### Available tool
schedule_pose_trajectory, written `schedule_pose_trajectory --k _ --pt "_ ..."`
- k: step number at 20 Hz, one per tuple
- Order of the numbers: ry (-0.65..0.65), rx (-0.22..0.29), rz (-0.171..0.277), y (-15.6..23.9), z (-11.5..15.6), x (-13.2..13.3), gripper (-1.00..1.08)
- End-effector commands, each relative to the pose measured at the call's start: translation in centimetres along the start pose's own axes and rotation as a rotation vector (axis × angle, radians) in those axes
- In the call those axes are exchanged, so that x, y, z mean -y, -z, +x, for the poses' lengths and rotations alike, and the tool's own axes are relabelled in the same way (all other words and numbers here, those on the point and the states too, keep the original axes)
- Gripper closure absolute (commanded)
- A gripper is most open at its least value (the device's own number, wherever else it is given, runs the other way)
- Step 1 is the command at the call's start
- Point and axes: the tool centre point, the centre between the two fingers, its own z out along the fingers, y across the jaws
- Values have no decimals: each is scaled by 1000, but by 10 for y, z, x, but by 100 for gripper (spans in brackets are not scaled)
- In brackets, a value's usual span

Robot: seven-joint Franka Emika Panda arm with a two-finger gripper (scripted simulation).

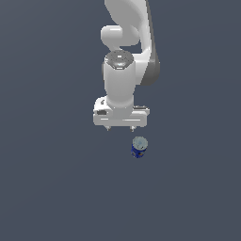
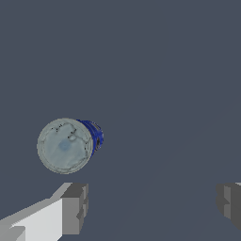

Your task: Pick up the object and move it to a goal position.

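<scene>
The object is a small blue can [image 1: 139, 148] with a silvery-grey round top, standing upright on the dark grey floor. My white gripper [image 1: 120, 127] hangs just above it and a little toward the exterior view's left, apart from the can. In the wrist view the can [image 2: 67, 144] shows from above, outside the gap, close to one grey fingertip [image 2: 75, 207]. The gripper [image 2: 153, 204] is open wide with nothing between its fingers.
A plain dark grey surface [image 1: 56, 188] spreads all around. The white arm [image 1: 126, 42] rises behind the gripper toward the top of the exterior view. No other objects show.
</scene>
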Motion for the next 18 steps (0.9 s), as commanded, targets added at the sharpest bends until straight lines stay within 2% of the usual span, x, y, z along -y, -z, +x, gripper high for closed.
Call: schedule_pose_trajectory --k 1,10,18 --pt "0 0 0 0 0 0 -92" --pt "67 15 1 -14 -7 29 -92" --pt "56 16 1 -16 -5 32 -92"
